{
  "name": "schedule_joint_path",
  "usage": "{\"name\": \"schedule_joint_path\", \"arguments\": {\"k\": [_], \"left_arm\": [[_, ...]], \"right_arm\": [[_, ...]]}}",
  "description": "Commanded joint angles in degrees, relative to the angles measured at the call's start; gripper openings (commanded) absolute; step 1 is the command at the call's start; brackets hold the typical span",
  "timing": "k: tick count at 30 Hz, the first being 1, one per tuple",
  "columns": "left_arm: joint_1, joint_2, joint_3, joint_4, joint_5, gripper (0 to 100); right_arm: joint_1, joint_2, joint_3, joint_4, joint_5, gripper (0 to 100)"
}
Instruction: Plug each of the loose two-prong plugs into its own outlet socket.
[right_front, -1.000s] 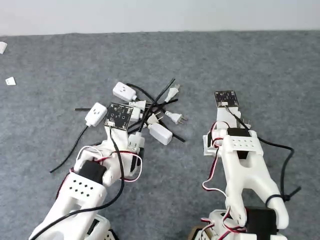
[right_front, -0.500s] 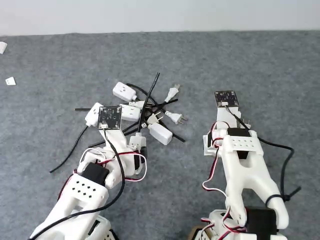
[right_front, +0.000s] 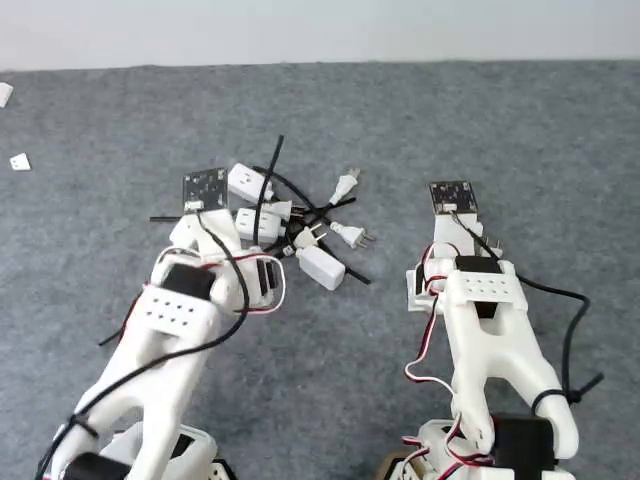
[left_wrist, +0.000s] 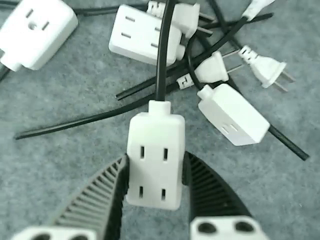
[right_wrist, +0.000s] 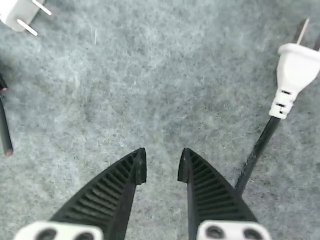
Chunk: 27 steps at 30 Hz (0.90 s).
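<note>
- My left hand (left_wrist: 155, 162) stays clamped on a white outlet socket (left_wrist: 152, 140); over the last second that arm has swung outward and to the left
- The socket's black cord (right_front: 275, 160) swept round with it, from slanting toward the right arm to pointing almost straight at the far edge of the surface (right_front: 520, 130)
- My right hand (right_wrist: 162, 167) hasn't moved: narrowly parted, empty, over the grey surface with a white two-prong plug (right_wrist: 295, 62) lying near
- I judge the socket is being drawn out of the tangle; its slots are empty, so nothing is plugged in yet
</note>
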Motion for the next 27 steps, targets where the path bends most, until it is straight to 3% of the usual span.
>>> {"name": "schedule_joint_path", "arguments": {"k": [1,9,13,24,27], "left_arm": [[0.09,2.02,-2.42,-1.76,3.87,1],[0.44,6.51,0.92,-3.16,5.01,1],[0.53,12.13,2.86,-8.79,4.40,1],[-0.18,11.78,2.86,-7.65,-9.76,2],[-2.02,8.70,3.21,-7.65,-9.85,3]], "right_arm": [[-0.13,-0.22,-0.18,-1.19,0.62,11.4],[-0.13,-0.22,-0.18,-1.19,0.70,11.4],[-0.13,-0.22,-0.18,-1.19,0.70,11.4],[-0.13,-0.22,-0.18,-1.19,0.79,11.4],[-0.22,-0.22,-0.18,-1.19,0.79,11.4]]}}
